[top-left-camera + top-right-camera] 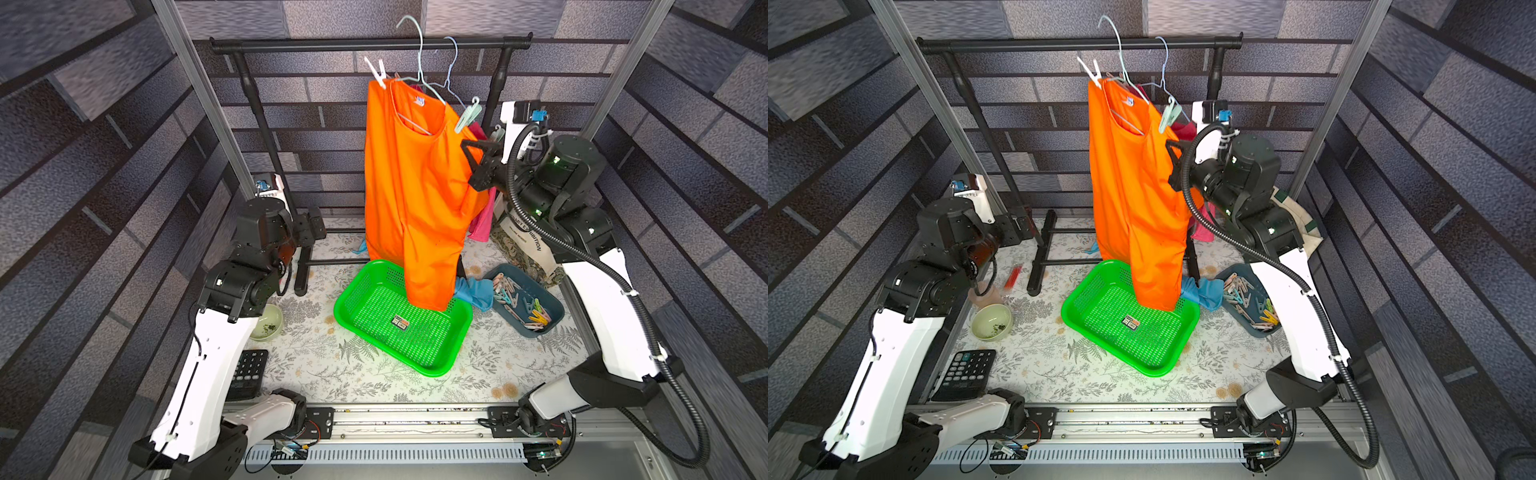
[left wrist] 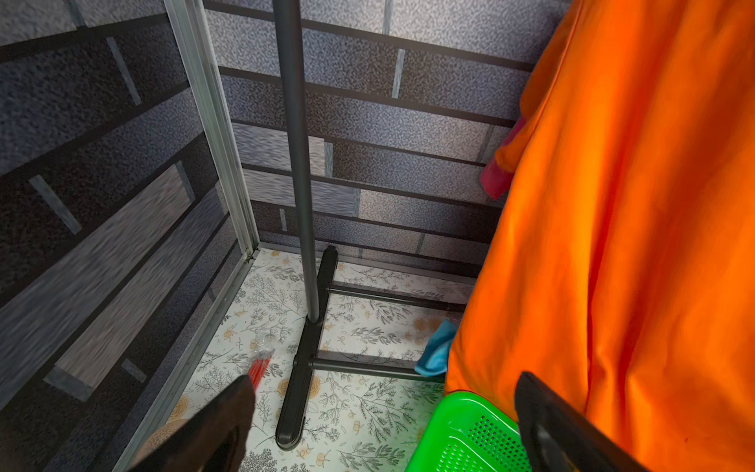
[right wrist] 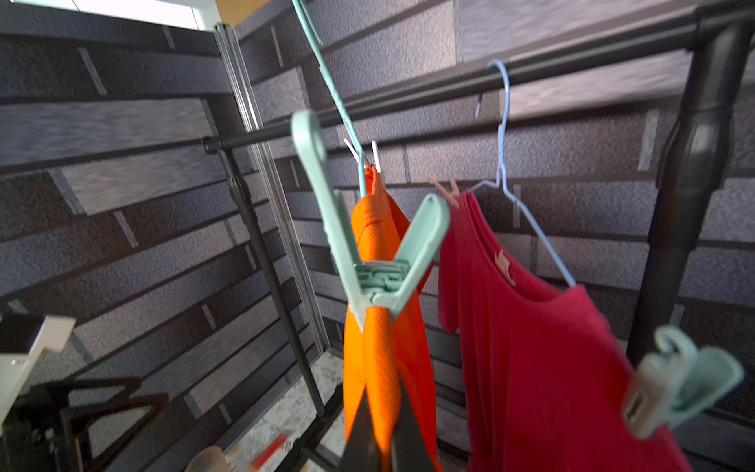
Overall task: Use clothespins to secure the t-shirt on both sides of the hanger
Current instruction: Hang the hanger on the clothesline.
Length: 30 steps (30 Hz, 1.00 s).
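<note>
- Your right end effector (image 3: pixel 384 412) is pressed on the t-shirt (image 1: pixel 415 199) shoulder, mint peg (image 3: pixel 380 282) just above it.
- Left end effector (image 2: pixel 384 380) spread, empty.
- That t-shirt judged soft, slippery; take spare pegs (image 1: pixel 519 301) by stiff handle ends.

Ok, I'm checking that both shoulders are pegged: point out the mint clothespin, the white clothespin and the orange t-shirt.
mint clothespin (image 3: pixel 380 280): right wrist view, on its spring hinge.
white clothespin (image 1: pixel 378 75): a top view, on its body below the handles.
orange t-shirt (image 1: pixel 415 199): a top view, mid front panel.
</note>
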Each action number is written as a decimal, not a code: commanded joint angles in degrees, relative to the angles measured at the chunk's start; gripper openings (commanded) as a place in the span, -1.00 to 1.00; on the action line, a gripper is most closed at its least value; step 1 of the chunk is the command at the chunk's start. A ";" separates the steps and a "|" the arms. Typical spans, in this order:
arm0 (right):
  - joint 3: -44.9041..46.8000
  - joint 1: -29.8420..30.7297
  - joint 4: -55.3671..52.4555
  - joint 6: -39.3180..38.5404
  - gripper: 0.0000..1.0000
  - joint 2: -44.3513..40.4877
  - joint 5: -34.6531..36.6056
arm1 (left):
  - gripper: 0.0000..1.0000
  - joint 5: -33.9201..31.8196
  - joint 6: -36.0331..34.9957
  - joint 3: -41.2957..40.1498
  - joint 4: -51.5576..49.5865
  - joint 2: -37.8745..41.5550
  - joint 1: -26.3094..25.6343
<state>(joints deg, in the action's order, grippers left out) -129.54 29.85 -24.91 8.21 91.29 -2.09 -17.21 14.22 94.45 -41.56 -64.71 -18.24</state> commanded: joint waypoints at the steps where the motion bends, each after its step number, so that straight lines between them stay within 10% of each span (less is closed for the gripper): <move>1: -10.14 -0.27 6.56 2.97 -1.00 6.84 3.89 | 1.00 2.73 0.65 -2.31 1.44 0.72 0.24; 6: -23.83 -0.31 2.13 7.19 -1.00 17.83 2.40 | 1.00 2.87 0.15 -4.07 1.21 1.34 0.27; 18: -20.25 -0.31 1.49 12.35 -1.00 23.82 -1.84 | 1.00 6.76 1.93 -5.25 0.41 -1.57 0.13; 24: -14.43 -0.31 -3.10 9.71 0.17 22.05 -3.64 | 1.00 6.45 0.81 -5.07 0.38 -4.70 -3.01; 30: 9.32 -0.23 -0.16 4.68 0.42 7.70 -0.02 | 1.00 4.91 -0.75 -6.96 2.67 -8.89 -7.58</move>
<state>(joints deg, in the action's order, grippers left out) -127.94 29.87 -26.59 15.88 107.13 -4.01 -11.57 15.00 89.06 -40.51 -72.14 -24.77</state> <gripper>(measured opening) 0.701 0.998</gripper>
